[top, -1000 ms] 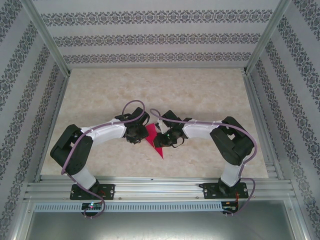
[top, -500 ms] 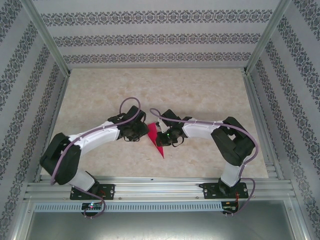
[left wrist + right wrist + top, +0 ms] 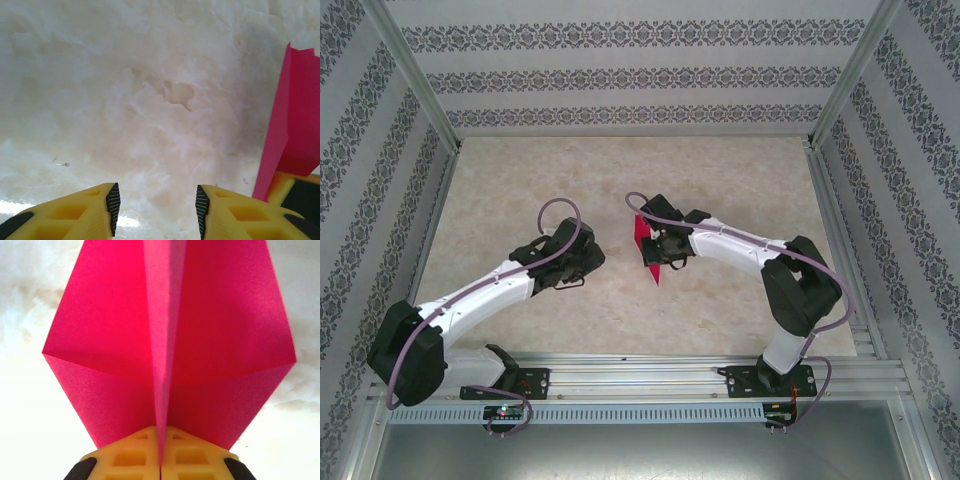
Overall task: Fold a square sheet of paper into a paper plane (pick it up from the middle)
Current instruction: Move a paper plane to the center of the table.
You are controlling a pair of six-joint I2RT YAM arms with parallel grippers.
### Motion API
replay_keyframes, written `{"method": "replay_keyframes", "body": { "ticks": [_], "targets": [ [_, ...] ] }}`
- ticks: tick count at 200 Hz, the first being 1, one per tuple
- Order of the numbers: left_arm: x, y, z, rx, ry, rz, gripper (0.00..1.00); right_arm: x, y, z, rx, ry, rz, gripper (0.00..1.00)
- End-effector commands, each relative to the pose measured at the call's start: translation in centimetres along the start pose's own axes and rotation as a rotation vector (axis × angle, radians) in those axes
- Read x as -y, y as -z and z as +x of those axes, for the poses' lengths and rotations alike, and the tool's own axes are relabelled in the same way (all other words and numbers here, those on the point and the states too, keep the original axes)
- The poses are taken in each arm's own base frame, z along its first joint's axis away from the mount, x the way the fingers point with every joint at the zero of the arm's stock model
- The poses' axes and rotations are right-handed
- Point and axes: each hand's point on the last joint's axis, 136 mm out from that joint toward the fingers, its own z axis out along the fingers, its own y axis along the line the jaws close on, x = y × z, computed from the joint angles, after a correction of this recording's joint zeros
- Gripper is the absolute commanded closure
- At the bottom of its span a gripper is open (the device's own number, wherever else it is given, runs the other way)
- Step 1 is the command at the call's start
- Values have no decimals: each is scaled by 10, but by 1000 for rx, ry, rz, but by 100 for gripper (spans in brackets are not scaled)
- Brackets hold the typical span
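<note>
The magenta-pink paper plane [image 3: 648, 246] is a folded kite shape with a centre ridge, held up off the table. My right gripper [image 3: 662, 245] is shut on that ridge. In the right wrist view the plane [image 3: 170, 340] spreads its two wings either side of the ridge, which is pinched in the gripper [image 3: 160, 432]. My left gripper [image 3: 584, 257] hangs to the plane's left, apart from it. It stands open [image 3: 156, 205] over bare table with nothing between its fingers. The plane's edge [image 3: 295, 125] shows at the right of the left wrist view.
The pale marbled table [image 3: 740, 180] is walled by patterned panels on three sides. A metal rail [image 3: 640, 375] carrying both arm bases runs along the near edge.
The right gripper closed on the plane and carried it up and away from the near edge. The left arm drew back to the left, away from the paper, its jaws widening slightly.
</note>
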Motion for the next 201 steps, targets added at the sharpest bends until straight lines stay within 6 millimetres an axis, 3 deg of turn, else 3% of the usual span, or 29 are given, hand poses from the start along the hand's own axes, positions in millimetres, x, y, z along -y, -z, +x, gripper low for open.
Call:
{"method": "replay_keyframes", "body": {
  "ticks": [1, 56, 106, 143, 201],
  "targets": [
    [-14, 6, -7, 38, -21, -42, 53, 21, -10, 4, -53, -20, 123, 92],
    [-21, 13, -8, 56, -30, -47, 51, 21, -38, 5, -114, -61, 143, 86],
    [-24, 11, -7, 53, -28, -47, 51, 29, -59, 18, -166, -91, 166, 74],
    [-24, 10, -7, 49, -27, -48, 51, 35, -73, 29, -206, -106, 189, 74],
    [-22, 11, -7, 47, -29, -43, 50, 34, -80, 18, -209, -158, 198, 72]
  ]
}}
